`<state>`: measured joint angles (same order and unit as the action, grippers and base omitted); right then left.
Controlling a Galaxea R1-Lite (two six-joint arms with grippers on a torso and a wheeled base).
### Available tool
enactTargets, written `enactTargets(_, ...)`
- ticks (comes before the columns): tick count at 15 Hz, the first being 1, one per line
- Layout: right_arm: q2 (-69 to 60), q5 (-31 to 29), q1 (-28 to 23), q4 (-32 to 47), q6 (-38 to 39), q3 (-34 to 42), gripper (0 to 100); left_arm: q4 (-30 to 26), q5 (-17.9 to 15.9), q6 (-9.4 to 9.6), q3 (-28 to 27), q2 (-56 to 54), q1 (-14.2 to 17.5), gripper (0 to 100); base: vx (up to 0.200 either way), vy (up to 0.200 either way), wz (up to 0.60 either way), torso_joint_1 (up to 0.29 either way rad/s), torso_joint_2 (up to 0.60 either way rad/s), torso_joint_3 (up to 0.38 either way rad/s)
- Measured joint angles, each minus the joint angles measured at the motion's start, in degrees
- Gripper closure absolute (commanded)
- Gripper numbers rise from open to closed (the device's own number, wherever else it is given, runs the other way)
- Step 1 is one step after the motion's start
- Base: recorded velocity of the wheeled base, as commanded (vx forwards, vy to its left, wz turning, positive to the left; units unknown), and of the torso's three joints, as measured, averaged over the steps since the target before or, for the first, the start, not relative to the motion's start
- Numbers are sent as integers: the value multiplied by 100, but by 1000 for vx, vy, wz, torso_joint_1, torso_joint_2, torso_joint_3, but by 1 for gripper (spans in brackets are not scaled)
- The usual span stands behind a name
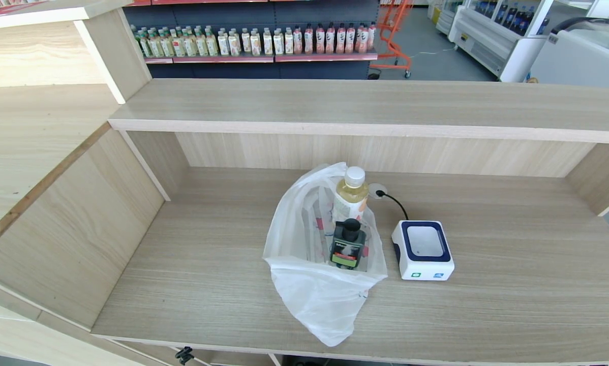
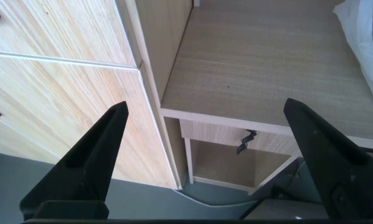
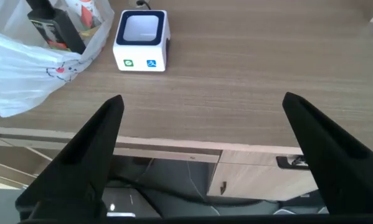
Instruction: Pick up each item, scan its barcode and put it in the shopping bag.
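Left gripper (image 2: 206, 106): spread wide, empty.
Right gripper (image 3: 203, 98): spread wide, empty.
Shopping bag (image 1: 314, 300): thin crinkled white plastic on the wood-grain counter (image 1: 487, 305); holds a pale bottle (image 1: 352, 195) and a dark bottle (image 1: 348, 244).
Scanner (image 1: 422, 249): white rounded box, beside the bag.

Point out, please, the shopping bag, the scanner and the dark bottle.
shopping bag (image 1: 314, 300), head view, bare front fold of plastic
scanner (image 1: 423, 241), head view, glass window on top
dark bottle (image 1: 348, 247), head view, labelled body below cap
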<state>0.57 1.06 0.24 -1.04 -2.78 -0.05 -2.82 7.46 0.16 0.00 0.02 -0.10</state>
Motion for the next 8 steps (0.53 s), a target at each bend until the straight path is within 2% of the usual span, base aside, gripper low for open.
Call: enactTargets(8, -82, -2, -11, 22, 139, 5, 100, 0, -2, 2, 0, 0, 0, 0, 0, 0, 0, 0, 0, 0)
